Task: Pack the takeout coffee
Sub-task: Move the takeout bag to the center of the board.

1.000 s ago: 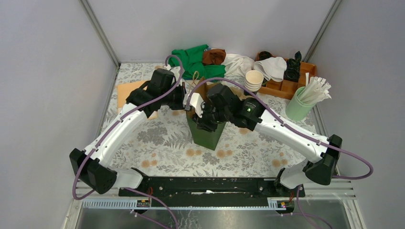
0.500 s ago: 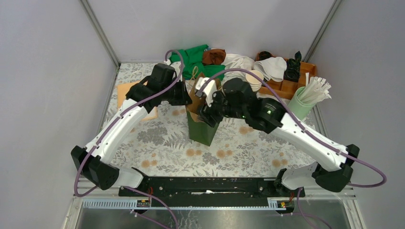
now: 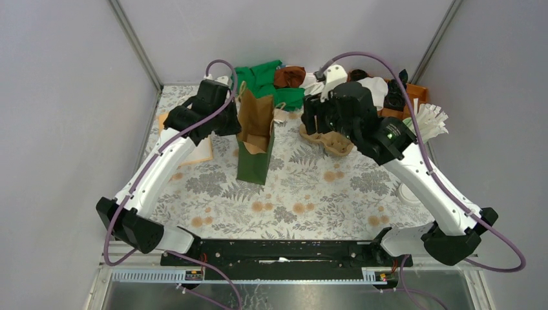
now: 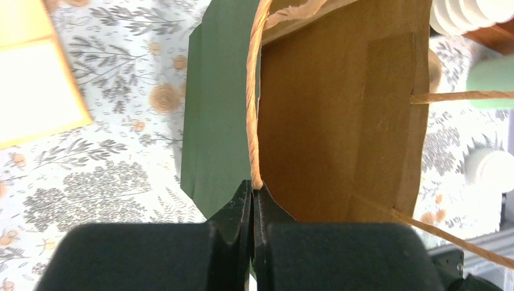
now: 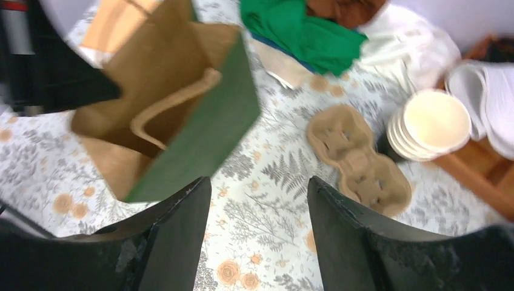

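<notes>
As the top view showed, the left gripper (image 3: 234, 124) was at the upper left edge of the paper bag (image 3: 254, 139), which stood upright on the table (image 3: 304, 194) left of the middle, while the right gripper (image 3: 315, 117) hung above the far end of the brown cup carrier (image 3: 335, 143). The takeout coffee (image 3: 407, 192) stood on the table at the right, on the near side, half hidden behind the right arm and outside the bag. From the left wrist, the two fingers (image 4: 233, 209) were pressed together on the twisted paper handle (image 4: 251, 91) of the bag, and the white lid of the coffee was seen at the right edge. From the right wrist, the fingers (image 5: 176, 230) stood wide apart with nothing between them, with the bag to the left and the carrier and a stack of cream cups (image 5: 431, 121) to the right.
</notes>
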Tool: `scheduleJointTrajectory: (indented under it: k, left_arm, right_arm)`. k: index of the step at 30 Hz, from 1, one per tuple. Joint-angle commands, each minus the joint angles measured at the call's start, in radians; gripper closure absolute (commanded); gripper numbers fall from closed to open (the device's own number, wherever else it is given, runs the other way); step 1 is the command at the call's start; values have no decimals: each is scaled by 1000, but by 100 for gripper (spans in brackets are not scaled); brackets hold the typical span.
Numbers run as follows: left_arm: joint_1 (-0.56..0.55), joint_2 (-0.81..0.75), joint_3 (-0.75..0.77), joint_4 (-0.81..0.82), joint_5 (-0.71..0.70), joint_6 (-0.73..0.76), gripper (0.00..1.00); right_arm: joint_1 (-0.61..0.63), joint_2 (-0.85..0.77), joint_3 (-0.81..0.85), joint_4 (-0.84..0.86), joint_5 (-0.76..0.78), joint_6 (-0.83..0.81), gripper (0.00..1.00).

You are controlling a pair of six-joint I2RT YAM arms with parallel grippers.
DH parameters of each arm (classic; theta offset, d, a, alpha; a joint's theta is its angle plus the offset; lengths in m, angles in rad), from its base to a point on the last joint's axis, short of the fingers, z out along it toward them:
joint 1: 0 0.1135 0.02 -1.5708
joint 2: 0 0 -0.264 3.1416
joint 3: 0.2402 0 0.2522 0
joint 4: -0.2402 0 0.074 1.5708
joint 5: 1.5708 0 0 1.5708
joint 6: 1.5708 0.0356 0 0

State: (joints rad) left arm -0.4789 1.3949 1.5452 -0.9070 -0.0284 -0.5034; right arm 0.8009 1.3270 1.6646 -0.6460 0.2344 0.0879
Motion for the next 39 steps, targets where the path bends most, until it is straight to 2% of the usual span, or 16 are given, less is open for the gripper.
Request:
scheduleJointTrajectory:
  k: [1,8,11,17,19,22,25,32,34,36,39]
  left_arm:
    - [67,11,51,12,-52,-8,99]
    - [204,62,90,92,20,10,99]
    - [251,97,113,127,62,7,99]
    - [314,178,141,178,96,-2,96]
    - [330,195,147,195,113,-7,89]
    - [341,206,166,192,124,1,65]
    - [341,187,175,181,114,11,50]
    - [337,61,177,146,165,27,26]
    - [323,17,170,136,182,39,21]
    - [276,-24,157,131,184,47,20]
    - [130,-78,116,132,129,33,23]
  right_arm:
    - [-136,-18,-63,-47,-21,165,33]
    - [-303,58,-177,-39,3,392,34]
    - [-327,63,-242,27,25,461,31]
    - [-333,67,-325,103,71,497,31]
    - [-334,77,-338,110,92,502,29]
    - [-335,107,-338,95,152,517,28]
    - [-339,137,-335,80,198,538,29]
    - [-355,183,-374,161,222,563,31]
    - [-361,202,-374,177,228,572,33]
    - [-363,228,-374,194,233,581,34]
    - [-366,275,-371,221,247,585,36]
